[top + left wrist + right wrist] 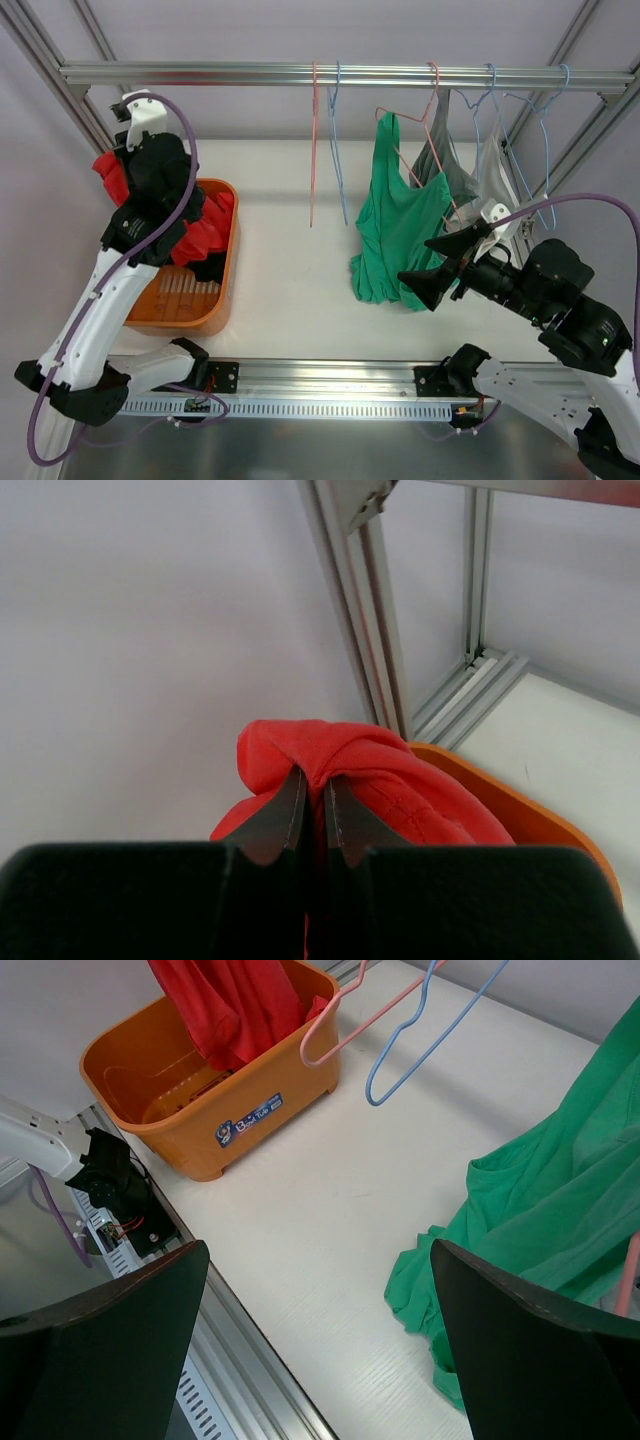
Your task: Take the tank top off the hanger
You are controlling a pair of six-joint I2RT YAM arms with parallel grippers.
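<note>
A green tank top (395, 225) hangs by its strap on a pink hanger (428, 125) on the rail (250, 73). Its lower end lies bunched on the table, as the right wrist view (540, 1190) also shows. My right gripper (415, 260) is open and empty, its jaws wide apart right beside the green cloth well above the table surface (318, 1250). My left gripper (313, 780) is shut on a red garment (400, 780), held up over the far left end of the orange basket (215, 300). The red garment trails down into the basket.
An empty pink hanger (313, 140) and an empty blue hanger (336, 140) hang left of the tank top. A grey garment (455, 175) and blue hangers (545, 130) hang to its right. Frame posts stand at both back corners. The basket (200, 1110) sits at the table's left.
</note>
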